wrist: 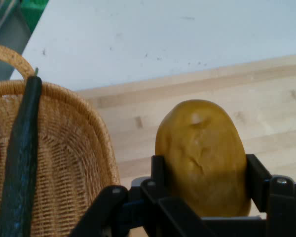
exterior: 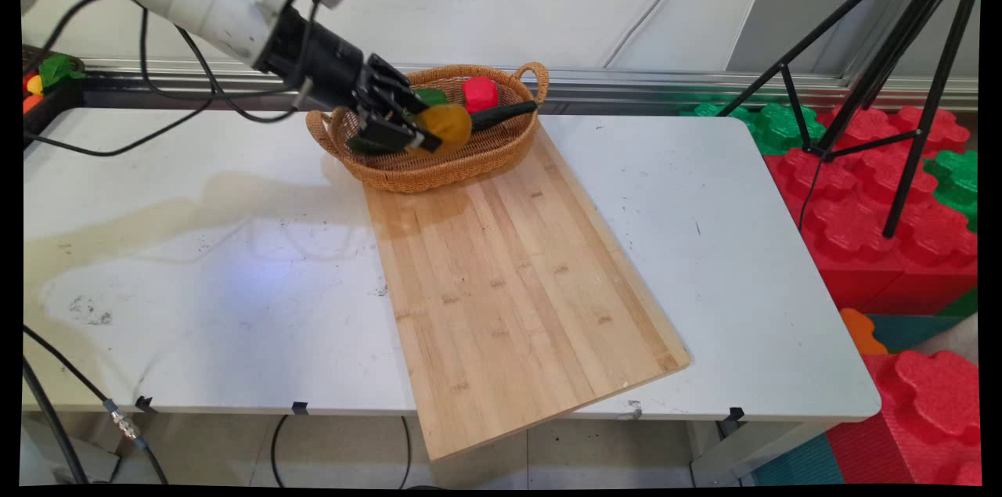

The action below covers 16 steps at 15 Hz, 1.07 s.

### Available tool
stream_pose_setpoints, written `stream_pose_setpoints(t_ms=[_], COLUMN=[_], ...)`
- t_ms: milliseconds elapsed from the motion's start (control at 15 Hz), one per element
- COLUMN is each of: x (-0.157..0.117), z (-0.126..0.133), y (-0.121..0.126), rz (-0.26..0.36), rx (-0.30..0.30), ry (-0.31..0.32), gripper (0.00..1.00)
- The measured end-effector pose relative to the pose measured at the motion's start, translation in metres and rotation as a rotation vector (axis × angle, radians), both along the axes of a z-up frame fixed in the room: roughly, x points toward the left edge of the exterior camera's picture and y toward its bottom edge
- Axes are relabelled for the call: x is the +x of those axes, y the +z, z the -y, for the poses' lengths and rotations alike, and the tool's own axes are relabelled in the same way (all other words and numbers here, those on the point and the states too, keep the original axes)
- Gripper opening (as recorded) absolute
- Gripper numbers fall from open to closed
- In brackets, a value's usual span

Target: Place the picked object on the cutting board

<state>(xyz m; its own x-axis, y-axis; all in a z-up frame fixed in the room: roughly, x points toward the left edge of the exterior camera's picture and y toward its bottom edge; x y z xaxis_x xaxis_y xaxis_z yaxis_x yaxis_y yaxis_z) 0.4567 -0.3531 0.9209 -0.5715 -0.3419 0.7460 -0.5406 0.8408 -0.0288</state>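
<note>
Gripper (wrist: 202, 170) pinching potato (wrist: 203, 155), hanging over basket (exterior: 407, 168) rim; cucumber (wrist: 19, 163) lying inside; board (exterior: 517, 278) just beside.

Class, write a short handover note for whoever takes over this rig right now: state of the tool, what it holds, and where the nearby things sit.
Tool: shut on the potato, held up over the basket's near rim, at the far end of the wooden board.
In the basket: a cucumber leaning across toward the right handle, a red thing at the back, a green thing partly hidden behind the tool.
The board lies slanted on the white table, its near corner overhanging the table's edge; the basket sits at its far end.
</note>
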Motion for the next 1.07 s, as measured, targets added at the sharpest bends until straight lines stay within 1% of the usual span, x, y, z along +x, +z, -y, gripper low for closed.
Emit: stream_pose_setpoints(t_ms=[333, 733, 1067], x=[-0.017, -0.038, -0.054], z=[0.003, 0.003, 0.004], y=[-0.028, -0.059, -0.082], rz=[0.059, 0.126, 0.18], rx=[0.027, 0.062, 0.075], ry=[0.008, -0.006, -0.015], gripper=[0.0, 0.0, 0.0])
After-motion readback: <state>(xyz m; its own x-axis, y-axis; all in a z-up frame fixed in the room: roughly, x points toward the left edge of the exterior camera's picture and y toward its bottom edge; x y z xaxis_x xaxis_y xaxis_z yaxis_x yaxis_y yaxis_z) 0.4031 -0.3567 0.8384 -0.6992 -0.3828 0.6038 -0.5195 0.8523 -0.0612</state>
